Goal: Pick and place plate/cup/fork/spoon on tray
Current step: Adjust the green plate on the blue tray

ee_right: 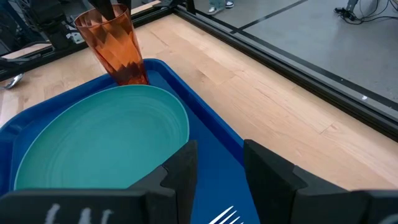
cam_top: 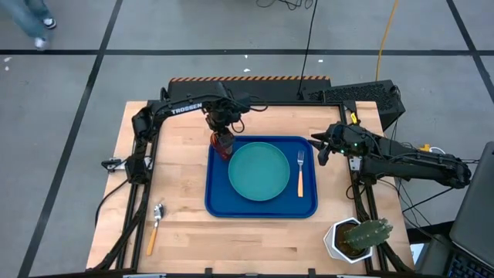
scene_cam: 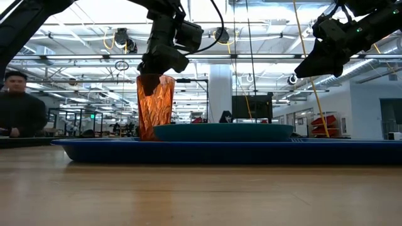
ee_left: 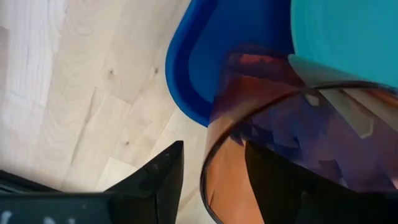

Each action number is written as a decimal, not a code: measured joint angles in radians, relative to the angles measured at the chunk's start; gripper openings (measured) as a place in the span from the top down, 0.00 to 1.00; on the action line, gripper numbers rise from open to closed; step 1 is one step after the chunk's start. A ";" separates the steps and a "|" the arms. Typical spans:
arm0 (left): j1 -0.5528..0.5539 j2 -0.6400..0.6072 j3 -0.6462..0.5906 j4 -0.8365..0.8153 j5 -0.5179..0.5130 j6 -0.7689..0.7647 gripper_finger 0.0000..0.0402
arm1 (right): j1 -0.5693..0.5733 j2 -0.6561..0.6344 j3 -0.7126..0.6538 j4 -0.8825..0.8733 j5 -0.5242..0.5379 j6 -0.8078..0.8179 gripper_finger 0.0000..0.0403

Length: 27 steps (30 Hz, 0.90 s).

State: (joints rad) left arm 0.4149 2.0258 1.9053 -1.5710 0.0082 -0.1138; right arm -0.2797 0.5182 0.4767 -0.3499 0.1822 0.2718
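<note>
The blue tray [cam_top: 262, 212] lies at the table's middle. The teal plate [cam_top: 258, 171] rests flat in it, and the fork [cam_top: 300, 171] lies on the tray floor to the plate's right. The amber cup [cam_top: 224, 145] stands upright in the tray's far left corner, its base on the tray floor [ee_right: 132, 78]. My left gripper [cam_top: 222, 133] is over the cup, pointing down and open. One finger [ee_left: 158, 177] stands outside the rim [ee_left: 208, 162], the other shows through the wall inside it. The spoon [cam_top: 154, 224] lies on the table at the near left. My right gripper [cam_top: 318, 147] hangs open above the tray's far right corner.
A white pot with a cactus [cam_top: 356, 238] stands at the table's near right corner. Bare wood lies left of the tray and along the near edge. A person [scene_cam: 19, 107] is in the room beyond the table.
</note>
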 joint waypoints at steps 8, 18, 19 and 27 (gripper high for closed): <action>0.002 -0.029 0.011 -0.001 0.000 0.007 0.56 | 0.000 0.000 0.000 0.000 0.000 -0.003 0.70; -0.011 -0.156 0.284 0.002 0.098 -0.001 0.56 | 0.000 0.000 0.000 0.000 0.000 -0.003 0.70; -0.013 -0.186 0.313 0.000 0.094 -0.001 0.56 | 0.000 0.000 0.000 -0.001 0.000 -0.003 0.70; -0.066 -0.468 0.281 0.001 -0.060 -0.087 0.56 | 0.000 0.000 -0.008 -0.032 0.000 0.013 0.70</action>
State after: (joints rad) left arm 0.3486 1.5583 2.1864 -1.5704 -0.0517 -0.2012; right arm -0.2798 0.5182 0.4683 -0.3817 0.1822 0.2844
